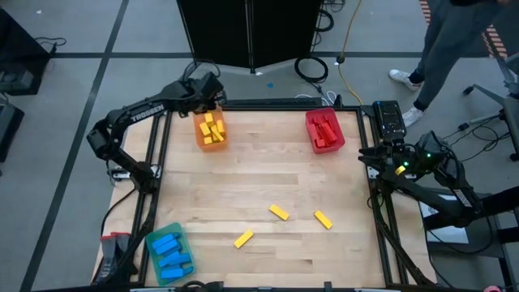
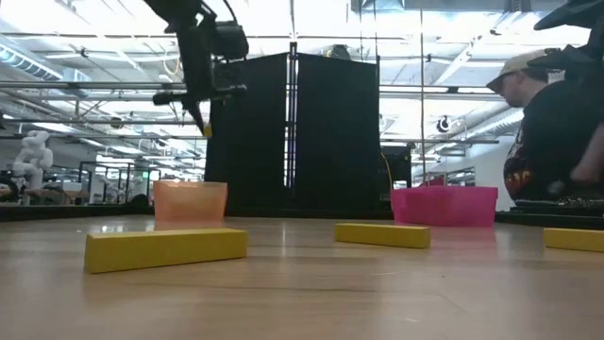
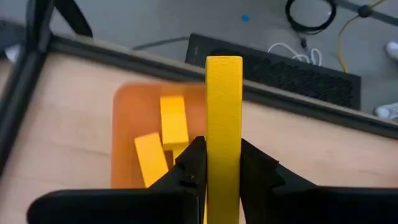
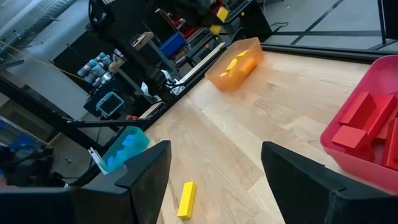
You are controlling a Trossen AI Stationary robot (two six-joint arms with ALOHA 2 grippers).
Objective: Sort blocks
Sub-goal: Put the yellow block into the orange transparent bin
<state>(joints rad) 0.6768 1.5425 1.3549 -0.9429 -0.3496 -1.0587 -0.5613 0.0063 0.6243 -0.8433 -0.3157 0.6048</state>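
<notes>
**Yellow brick held over the orange tray**

The left gripper (image 3: 222, 171), at the upper left of the high view, was clamped on a yellow block (image 3: 224, 124) above the orange tray (image 1: 210, 129), which already held several yellow ones. Three more yellow blocks (image 1: 279, 212) lay on the table (image 1: 268, 170) in the lower middle. The right gripper (image 4: 214, 177) waited at the right edge, its fingers wide and empty.

The blocks looked light, rigid and smooth-sided; pinching across the narrow width near mid-length should hold best. The left arm carried white lettering, seemingly "TROSSEN".
</notes>
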